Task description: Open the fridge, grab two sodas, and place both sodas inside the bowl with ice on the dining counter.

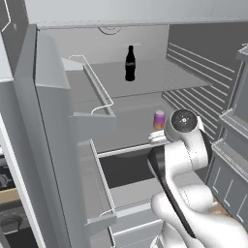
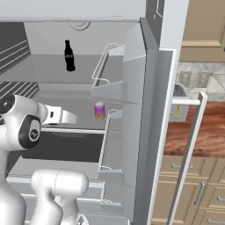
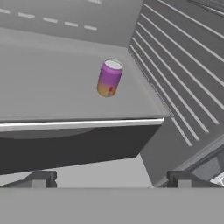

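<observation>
Fridge (image 1: 53, 145) doors stand wide open in front of us, and we look straight into its grey shelved interior. On the upper shelf (image 1: 160, 77), well back toward its rear edge, stands the dark bottle (image 1: 130, 63), upright; from the right base view the same bottle (image 2: 69, 56) sits left of the right door's upper rack (image 2: 103, 66). On the shelf below, the purple can (image 1: 159, 119) stands upright, back from the front edge and toward its right-hand side as the left base view shows it. In the hand view the can (image 3: 109, 78) is purple at the top and fades to orange at the bottom, with a pale lid; it sits apart from the ribbed side wall (image 3: 183, 65) and well back from the shelf's pale front lip (image 3: 83, 124).

Our gripper (image 3: 111, 179) is spread wide, its two dark fingertips (image 3: 39, 179) far apart at the bottom of the hand view, with nothing between them. It hovers in front of the lower shelf's front edge, pointed at the can and not touching it. In the right base view the hand (image 2: 59, 116) reaches rightward toward the can (image 2: 99, 110) and stops short of it. The wood-topped counter (image 2: 197, 127) shows beyond the right door
</observation>
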You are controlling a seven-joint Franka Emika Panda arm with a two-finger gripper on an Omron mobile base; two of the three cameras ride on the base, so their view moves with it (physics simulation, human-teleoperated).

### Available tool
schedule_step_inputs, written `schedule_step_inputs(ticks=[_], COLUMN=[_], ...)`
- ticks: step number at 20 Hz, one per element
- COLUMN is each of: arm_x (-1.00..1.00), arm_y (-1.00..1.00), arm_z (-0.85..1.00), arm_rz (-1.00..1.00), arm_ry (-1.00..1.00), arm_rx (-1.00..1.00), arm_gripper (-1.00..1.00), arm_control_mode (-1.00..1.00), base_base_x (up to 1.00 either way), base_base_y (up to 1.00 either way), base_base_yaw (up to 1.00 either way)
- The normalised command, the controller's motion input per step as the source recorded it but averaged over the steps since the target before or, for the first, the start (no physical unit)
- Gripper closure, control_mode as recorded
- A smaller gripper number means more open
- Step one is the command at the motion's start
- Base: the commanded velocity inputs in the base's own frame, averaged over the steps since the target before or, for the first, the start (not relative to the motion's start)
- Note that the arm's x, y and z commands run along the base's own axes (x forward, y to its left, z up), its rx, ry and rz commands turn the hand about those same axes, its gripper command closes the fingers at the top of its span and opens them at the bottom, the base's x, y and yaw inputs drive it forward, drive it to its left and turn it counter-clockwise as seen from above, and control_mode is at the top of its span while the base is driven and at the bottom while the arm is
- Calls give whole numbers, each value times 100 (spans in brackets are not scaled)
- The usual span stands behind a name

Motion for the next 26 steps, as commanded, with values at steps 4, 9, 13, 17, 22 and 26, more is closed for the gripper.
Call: schedule_step_inputs(ticks=[4,9,13,17,22,26], arm_x=[40,44,36,27,19,15], arm_y=[-25,-19,-14,-3,-1,0], arm_z=[-45,-43,-39,-31,-2,12], arm_rz=[7,9,13,15,4,-1], arm_ry=[-21,-17,-13,-7,-4,0], arm_rx=[0,0,0,2,7,7], arm_gripper=[-100,-100,-100,-100,-100,-100], arm_control_mode=[-100,-100,-100,-100,-100,-100], base_base_x=[0,0,0,0,0,0], base_base_y=[0,0,0,0,0,0], base_base_yaw=[0,0,0,0,0,0])
